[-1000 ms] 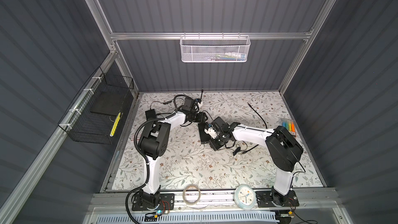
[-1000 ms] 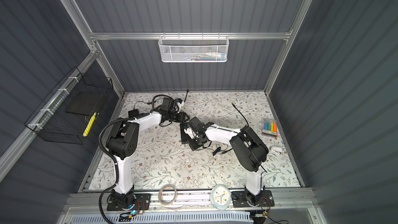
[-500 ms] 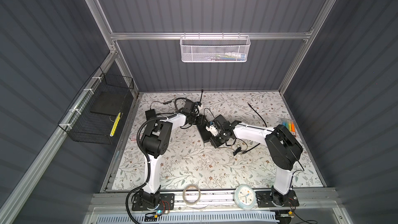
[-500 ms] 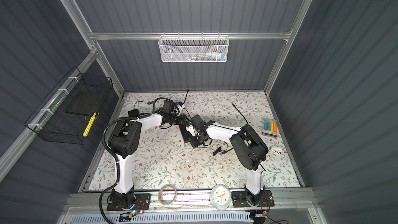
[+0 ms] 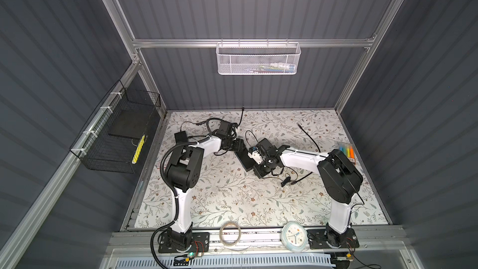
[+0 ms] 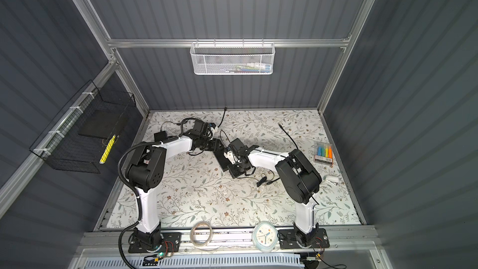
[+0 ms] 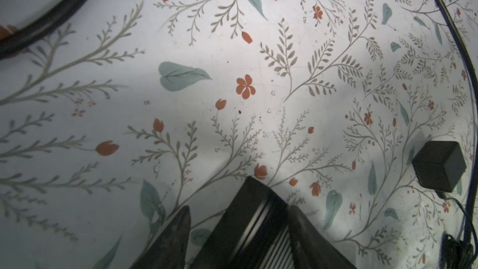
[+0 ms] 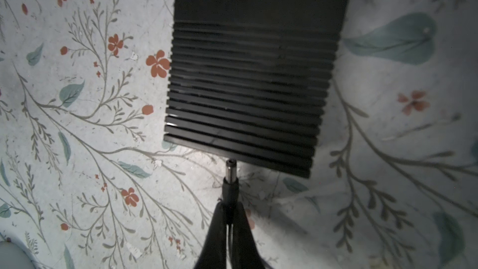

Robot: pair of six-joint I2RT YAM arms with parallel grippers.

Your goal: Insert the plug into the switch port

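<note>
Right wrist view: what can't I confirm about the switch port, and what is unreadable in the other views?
Port: unseen in the right wrist view; the black ribbed switch box shows only its top, hiding the face toward the metal-tipped barrel plug in the right gripper.
Both top views: plug too small, under the right arm.
Left wrist view: switch blurred, cut off by the frame edge; left gripper contact unclear.

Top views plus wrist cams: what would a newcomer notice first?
Both arms meet in the middle of the floral mat over the black ribbed switch. The right pincer is shut on the barrel plug, whose tip is at the switch's near edge, while the open left pincer straddles a corner of the switch. Next come the bright markers at the mat's right edge.
</note>
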